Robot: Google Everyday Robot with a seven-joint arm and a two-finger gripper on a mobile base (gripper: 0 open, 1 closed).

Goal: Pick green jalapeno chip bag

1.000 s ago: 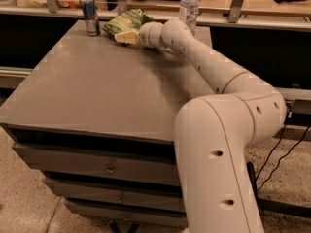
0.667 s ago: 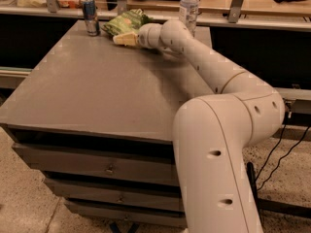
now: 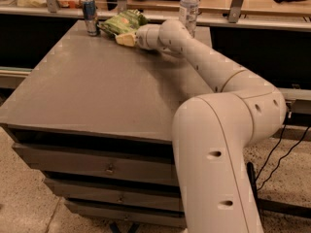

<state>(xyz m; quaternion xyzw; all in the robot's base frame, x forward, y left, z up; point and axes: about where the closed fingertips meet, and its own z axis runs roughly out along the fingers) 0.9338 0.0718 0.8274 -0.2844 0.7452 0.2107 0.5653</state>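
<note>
Gripper [image 3: 124, 38] was at the far edge of the worktop [image 3: 97, 86], with its pale tip against the near edge of the green jalapeno chip bag [image 3: 121, 22]. Open or closed: could not tell, as the tip merged with the foil. No lift seen; the bag lay on the worktop.

Versus the earlier frames: gripper in much the same spot at the bag's near edge, arm [image 3: 209, 67] reaching in the same line from lower right. Bag had shifted slightly left toward the can; drink can [image 3: 89, 16] and water bottle [image 3: 188, 6] showed no shift.

Bag lay flat and wrinkled near the far left corner, just right of the can and well left of the bottle. Long axis ran roughly left to right along the far edge, the right end angled slightly further back and the left end pointing toward the can
</note>
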